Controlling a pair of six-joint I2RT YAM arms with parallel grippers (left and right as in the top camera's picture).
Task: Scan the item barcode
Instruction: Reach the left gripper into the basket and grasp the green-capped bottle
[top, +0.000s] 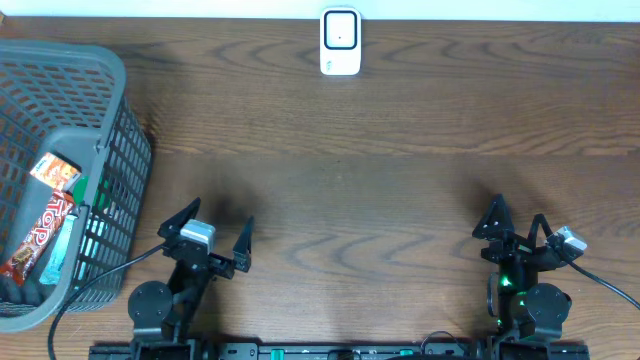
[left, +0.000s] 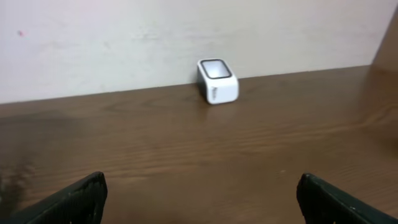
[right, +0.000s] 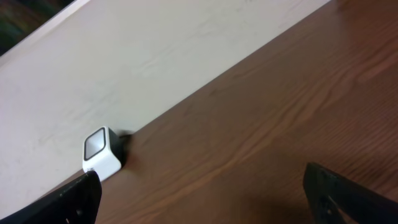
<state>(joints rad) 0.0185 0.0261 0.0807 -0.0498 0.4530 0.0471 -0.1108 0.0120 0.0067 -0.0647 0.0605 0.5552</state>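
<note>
Snack bar (top: 42, 232) lies left of left tool (top: 221, 213).

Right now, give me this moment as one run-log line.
phase: not started | left gripper: open, empty | right gripper: open, empty | snacks: in basket | scanner: far edge

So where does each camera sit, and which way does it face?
Overhead: above, looking straight down on brown wooden table, grey plastic basket, small white box-shaped scanner; left gripper and right gripper show.
Left wrist: on left arm, facing the scanner at the wall; own fingers show.
Right wrist: on right arm, likewise, tilted.
All share the scanner.
</note>
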